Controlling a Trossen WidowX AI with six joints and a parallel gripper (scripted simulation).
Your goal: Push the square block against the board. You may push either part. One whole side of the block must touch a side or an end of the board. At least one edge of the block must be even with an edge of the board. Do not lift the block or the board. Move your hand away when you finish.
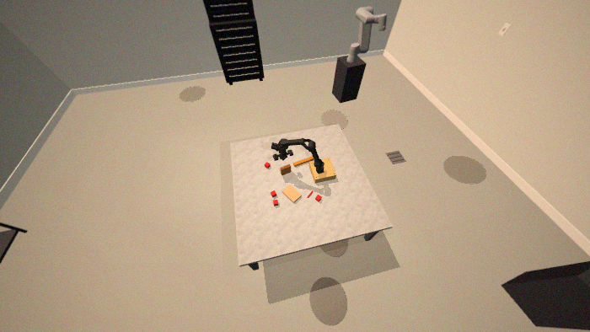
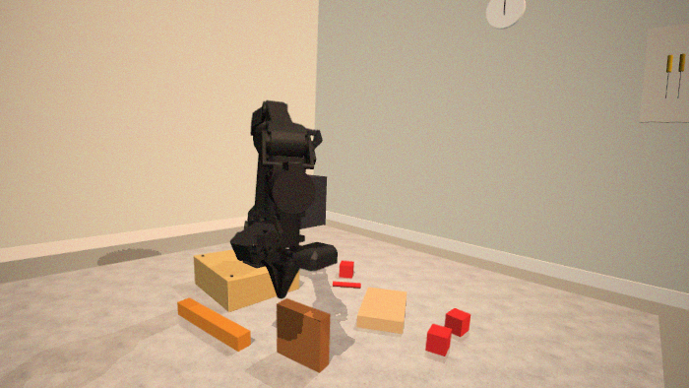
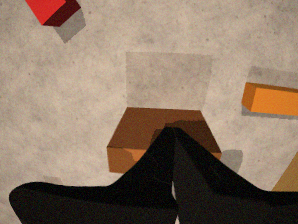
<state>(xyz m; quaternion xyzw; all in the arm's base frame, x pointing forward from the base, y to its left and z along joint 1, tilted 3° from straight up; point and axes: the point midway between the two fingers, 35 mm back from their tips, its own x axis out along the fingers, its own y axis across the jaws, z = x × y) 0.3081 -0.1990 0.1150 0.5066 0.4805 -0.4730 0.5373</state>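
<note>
A brown square block (image 1: 286, 169) (image 2: 305, 340) (image 3: 145, 125) stands upright on its narrow edge. A flat tan board (image 1: 292, 193) (image 2: 384, 307) lies apart from it, turned at an angle to it; it is outside the wrist view. A long orange bar (image 1: 303, 162) (image 2: 213, 324) (image 3: 275, 100) lies on the block's other side, with a gap between them. My gripper (image 1: 283, 157) (image 2: 281, 296) (image 3: 171, 134) is shut and empty. Its tips point down near the block and hide part of it in the wrist view. I cannot tell whether they touch it.
One red cube (image 1: 267, 165) (image 3: 45, 10) lies beyond the block. Two red cubes (image 1: 273, 194) (image 2: 438, 340) lie past the board. Another red cube (image 1: 319, 198) (image 2: 346, 269) and a thin red stick (image 1: 310, 194) (image 2: 346, 285) lie near my yellow base (image 1: 329, 168) (image 2: 256, 291).
</note>
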